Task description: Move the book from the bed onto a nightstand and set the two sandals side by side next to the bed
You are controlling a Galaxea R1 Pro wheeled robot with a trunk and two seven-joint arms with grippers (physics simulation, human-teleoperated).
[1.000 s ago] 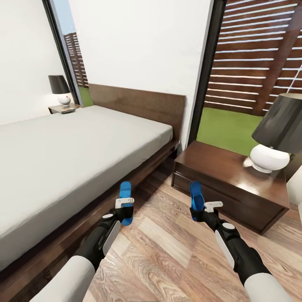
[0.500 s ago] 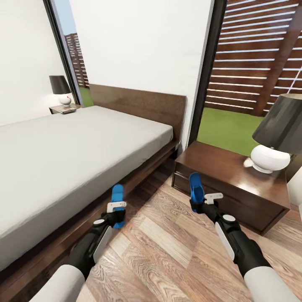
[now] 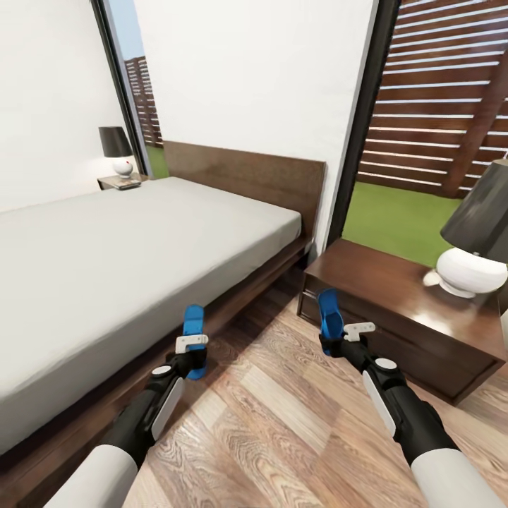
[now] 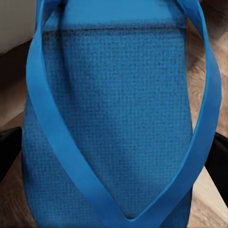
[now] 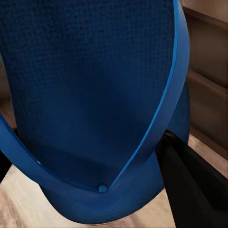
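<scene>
Lower centre of the frame: left pincer (image 3: 189, 356) grips one blue sandal (image 3: 193, 330) beside the bed (image 3: 106, 254); right pincer (image 3: 337, 340) grips the other sandal (image 3: 328, 321).

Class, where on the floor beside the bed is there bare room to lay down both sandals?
Bare wood plank floor runs between the dark wooden bed frame and the dark brown nightstand. It narrows toward the white wall.

Both arms alike: white rounded upper sleeves, then black forearm casings each bearing a long white inset panel. Small white round cap at each wrist joint. Left gripper (image 3: 192, 351) and right gripper (image 3: 343, 339) carry a white bracket above black fingers.
</scene>
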